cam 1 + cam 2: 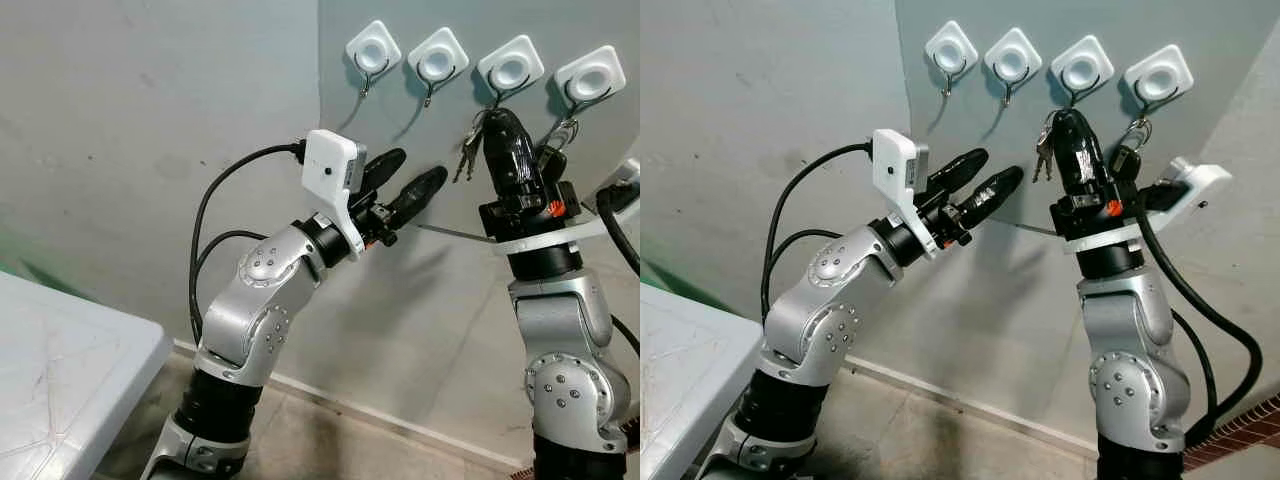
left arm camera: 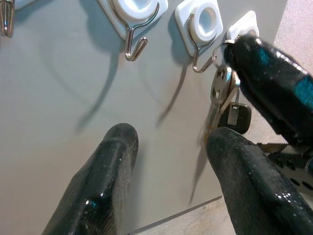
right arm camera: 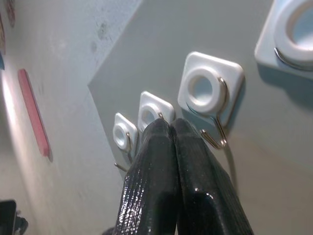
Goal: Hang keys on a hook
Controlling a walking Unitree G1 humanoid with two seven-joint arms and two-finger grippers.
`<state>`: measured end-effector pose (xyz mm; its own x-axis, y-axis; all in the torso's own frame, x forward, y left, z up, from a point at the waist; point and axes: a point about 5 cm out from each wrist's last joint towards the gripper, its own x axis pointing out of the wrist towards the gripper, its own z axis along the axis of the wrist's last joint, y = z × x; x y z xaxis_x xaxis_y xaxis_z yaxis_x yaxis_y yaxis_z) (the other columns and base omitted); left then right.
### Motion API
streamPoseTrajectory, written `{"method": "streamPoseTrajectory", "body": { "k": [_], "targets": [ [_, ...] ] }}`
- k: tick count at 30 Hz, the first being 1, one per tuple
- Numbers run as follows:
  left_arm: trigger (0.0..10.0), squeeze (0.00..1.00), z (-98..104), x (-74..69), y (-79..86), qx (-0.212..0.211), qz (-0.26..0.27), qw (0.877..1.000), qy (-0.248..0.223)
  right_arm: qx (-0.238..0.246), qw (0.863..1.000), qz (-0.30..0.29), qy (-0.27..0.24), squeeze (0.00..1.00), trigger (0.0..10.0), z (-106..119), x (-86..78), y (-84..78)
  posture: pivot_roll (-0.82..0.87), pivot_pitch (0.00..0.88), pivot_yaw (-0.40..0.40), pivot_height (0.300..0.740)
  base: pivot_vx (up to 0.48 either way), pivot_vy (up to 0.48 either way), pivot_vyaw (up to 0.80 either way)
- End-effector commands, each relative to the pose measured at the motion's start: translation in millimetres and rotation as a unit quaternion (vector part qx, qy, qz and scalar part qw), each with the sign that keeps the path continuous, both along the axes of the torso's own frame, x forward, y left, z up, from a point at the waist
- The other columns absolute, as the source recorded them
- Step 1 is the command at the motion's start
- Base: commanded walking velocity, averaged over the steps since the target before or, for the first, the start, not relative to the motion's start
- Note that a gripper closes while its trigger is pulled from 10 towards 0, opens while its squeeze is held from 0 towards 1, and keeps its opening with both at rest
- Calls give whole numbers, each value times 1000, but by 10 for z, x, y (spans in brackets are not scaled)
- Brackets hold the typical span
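While right end effector (image 1: 497, 125) pinches keys (image 1: 468, 150) below hooks (image 1: 511, 70), left end effector (image 1: 407, 180) gapes alongside.

Head stereo pair: both eyes look forward at the grey wall (image 1: 150, 130) from mid range, slightly downward, with the hooks (image 1: 437, 58) at 1 o'clock. Both share the four hooks, both arms and the white table (image 1: 60, 370) at 8 o'clock; the right eye frames the same scene shifted leftward.

Left wrist view: looks along the left gripper (image 2: 168, 183) at the wall, close, hooks at 12 o'clock, keys (image 2: 224, 95) at 2 o'clock. Shares hooks and keys with the head pair.

Right wrist view: looks along the right gripper (image 3: 171, 128), very close to the wall, obliquely along the hook row.
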<state>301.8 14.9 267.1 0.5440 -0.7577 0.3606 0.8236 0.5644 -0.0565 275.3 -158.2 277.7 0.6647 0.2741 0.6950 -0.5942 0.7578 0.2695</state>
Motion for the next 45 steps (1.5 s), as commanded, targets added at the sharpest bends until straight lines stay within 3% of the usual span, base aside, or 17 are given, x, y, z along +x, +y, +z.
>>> {"method": "streamPoseTrajectory", "body": {
  "k": [1,19,36,45],
  "targets": [
    [10000,0,95,-23,0,-4,-5,1000,-16,6,1000,4,-24,0,10000,104,-58,-2,43,105,49,740,0,0,0],
    [10000,0,116,-22,11,-12,-3,1000,-12,52,998,-22,20,0,10000,51,40,-124,47,110,48,740,0,0,0],
    [10000,0,127,-27,10,-18,-1,1000,-8,72,996,-20,39,0,10000,52,82,-124,49,113,43,740,0,0,0],
    [10000,0,135,-22,24,-23,0,1000,-4,82,994,-15,65,0,10000,-69,78,-116,48,114,42,740,0,0,0]
  ]
}}
